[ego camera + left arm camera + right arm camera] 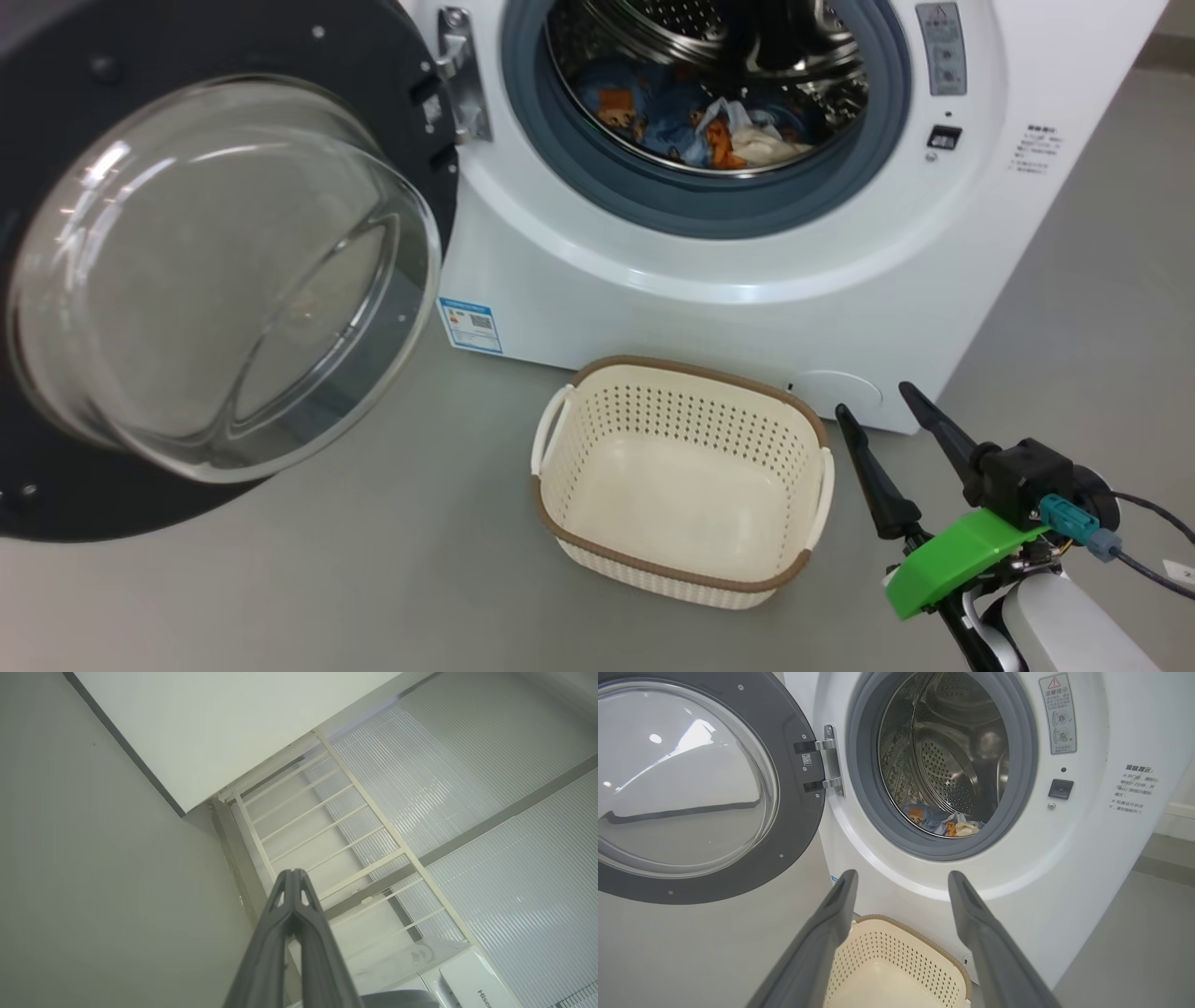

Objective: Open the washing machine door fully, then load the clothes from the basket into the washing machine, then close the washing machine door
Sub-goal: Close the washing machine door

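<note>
The washing machine [747,271] [1064,868] stands with its door [215,271] [691,788] swung wide open to the left. The clothes [700,126] [945,823], blue fabric with orange bears and a cream piece, lie inside the steel drum. On the floor before the machine sits the basket [681,481] [896,970], with nothing in it. My right gripper [878,406] [901,879] is open and holds nothing, just right of the basket, fingers pointing at the machine. My left gripper [292,875] is shut on nothing, pointing up at a wall and window.
Grey floor [327,579] surrounds the basket. The open door [215,271] juts out over the floor at the left. In the left wrist view a white window grille [327,826] and the top of a white appliance [467,980] show.
</note>
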Motion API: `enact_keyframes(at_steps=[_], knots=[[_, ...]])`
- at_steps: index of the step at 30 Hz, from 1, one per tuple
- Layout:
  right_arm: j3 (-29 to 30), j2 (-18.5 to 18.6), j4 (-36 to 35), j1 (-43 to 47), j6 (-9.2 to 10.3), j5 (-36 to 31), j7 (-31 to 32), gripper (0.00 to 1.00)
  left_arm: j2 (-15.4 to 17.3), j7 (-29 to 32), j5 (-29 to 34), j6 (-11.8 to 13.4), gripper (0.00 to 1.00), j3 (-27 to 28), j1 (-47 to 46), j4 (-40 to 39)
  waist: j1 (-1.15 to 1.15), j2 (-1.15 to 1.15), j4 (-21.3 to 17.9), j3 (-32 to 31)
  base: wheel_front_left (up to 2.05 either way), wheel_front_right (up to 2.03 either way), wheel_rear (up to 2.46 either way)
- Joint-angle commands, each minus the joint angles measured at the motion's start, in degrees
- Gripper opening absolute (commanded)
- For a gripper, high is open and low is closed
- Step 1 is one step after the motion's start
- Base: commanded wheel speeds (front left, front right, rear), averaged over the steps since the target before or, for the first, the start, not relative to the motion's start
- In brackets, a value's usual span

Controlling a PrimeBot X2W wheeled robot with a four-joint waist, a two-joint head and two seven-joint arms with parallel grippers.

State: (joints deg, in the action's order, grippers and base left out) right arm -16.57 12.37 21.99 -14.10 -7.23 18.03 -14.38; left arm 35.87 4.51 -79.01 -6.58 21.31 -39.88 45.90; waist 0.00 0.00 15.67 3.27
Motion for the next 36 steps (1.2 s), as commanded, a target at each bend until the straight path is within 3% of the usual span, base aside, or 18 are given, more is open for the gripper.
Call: enact_keyframes(at_steps=[1,8,16,36], knots=[[-0.94,0.64,-1.41,-2.12,-0.25,-0.48,-0.03,1.0,4.56,0.74,-0.9,-0.44,0.0,1.9,-2.37,0.05,0.0,0.0,-1.05,1.09,0.0,0.0,0.0],[-0.73,1.09,-2.94,-2.45,-0.25,-1.37,1.31,1.0,7.56,4.62,-6.45,-0.76,0.0,6.18,-6.68,12.06,0.0,0.0,-3.17,2.18,0.0,0.0,0.0],[0.26,1.52,-5.3,-1.99,-0.25,-2.25,2.9,1.0,10.49,5.99,-6.92,-0.86,0.0,6.89,-7.58,20.68,0.0,0.0,-4.95,3.17,0.0,0.0,0.0],[1.69,0.66,-7.73,-0.81,-0.25,-3.99,4.39,1.0,10.28,19.56,-6.08,-0.91,0.0,2.86,-6.57,21.48,0.0,0.0,-6.24,4.87,0.0,0.0,0.0]])
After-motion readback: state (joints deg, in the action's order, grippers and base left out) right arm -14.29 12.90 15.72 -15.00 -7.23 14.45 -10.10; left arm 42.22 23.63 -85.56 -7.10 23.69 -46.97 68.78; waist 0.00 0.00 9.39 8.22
